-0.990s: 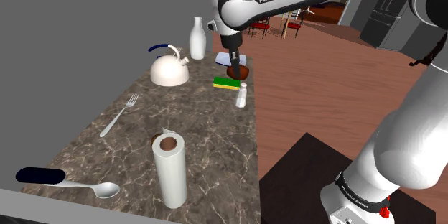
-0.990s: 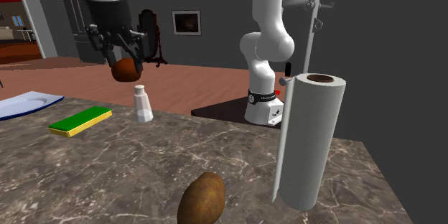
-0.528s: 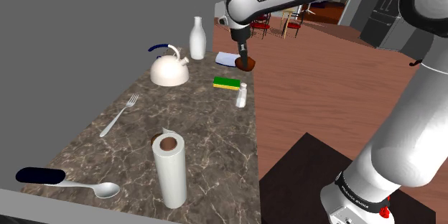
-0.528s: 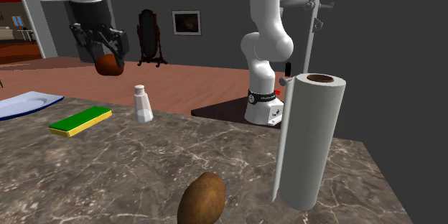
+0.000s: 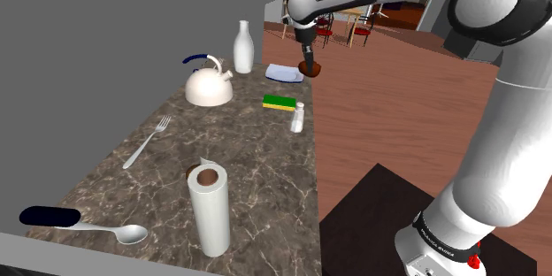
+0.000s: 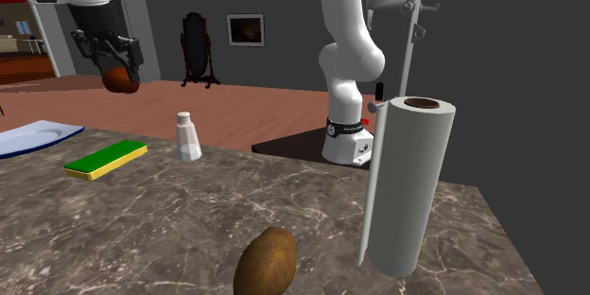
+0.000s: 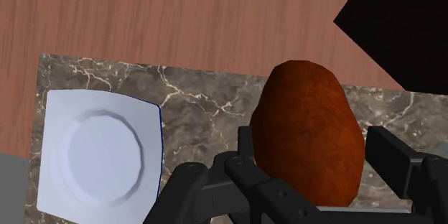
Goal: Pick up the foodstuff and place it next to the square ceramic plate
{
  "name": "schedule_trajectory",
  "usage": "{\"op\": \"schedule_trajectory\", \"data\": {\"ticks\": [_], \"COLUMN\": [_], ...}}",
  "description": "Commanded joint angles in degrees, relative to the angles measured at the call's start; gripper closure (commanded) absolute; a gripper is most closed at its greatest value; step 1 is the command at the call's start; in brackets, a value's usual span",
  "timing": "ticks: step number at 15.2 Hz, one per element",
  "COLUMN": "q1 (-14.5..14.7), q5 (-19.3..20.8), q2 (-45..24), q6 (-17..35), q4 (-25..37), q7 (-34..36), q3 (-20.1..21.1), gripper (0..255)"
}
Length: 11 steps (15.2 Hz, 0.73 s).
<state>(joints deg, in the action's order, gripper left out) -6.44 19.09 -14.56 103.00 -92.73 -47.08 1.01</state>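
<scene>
My gripper (image 5: 310, 65) is shut on a brown, potato-like foodstuff (image 5: 310, 71) and holds it in the air near the far end of the marble counter. The square white plate (image 5: 283, 73) with a thin blue rim lies on the counter just to the shoulder view's left of the foodstuff. In the second exterior view the gripper (image 6: 116, 64) carries the foodstuff (image 6: 118, 79) above and beyond the plate (image 6: 33, 135). In the wrist view the foodstuff (image 7: 309, 133) sits clasped in the gripper (image 7: 323, 169), with the plate (image 7: 97, 151) off to one side on the counter below.
On the counter stand a white kettle (image 5: 209, 86), a white bottle (image 5: 243, 46), a green-and-yellow sponge (image 5: 279, 102), a salt shaker (image 5: 298, 118), a fork (image 5: 147, 141), a paper towel roll (image 5: 210, 210) and a spoon (image 5: 106, 230). A second potato (image 6: 267, 263) lies beside the roll. Wooden floor borders the counter.
The gripper has carried the foodstuff away from above the sponge toward the counter's far end, ending beside the plate. It has stayed shut on the foodstuff throughout.
</scene>
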Motion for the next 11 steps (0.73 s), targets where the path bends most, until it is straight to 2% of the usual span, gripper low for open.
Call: {"op": "schedule_trajectory", "data": {"ticks": [1,11], "q1": [-1.62,-1.83], "q5": [-0.11,0.55], "q2": [-3.15,-4.57], "q6": [-0.03,6.66], "q4": [4.10,-1.46], "q7": [-2.87,-0.78], "q3": [-1.04,-1.16], "gripper": [255,255]}}
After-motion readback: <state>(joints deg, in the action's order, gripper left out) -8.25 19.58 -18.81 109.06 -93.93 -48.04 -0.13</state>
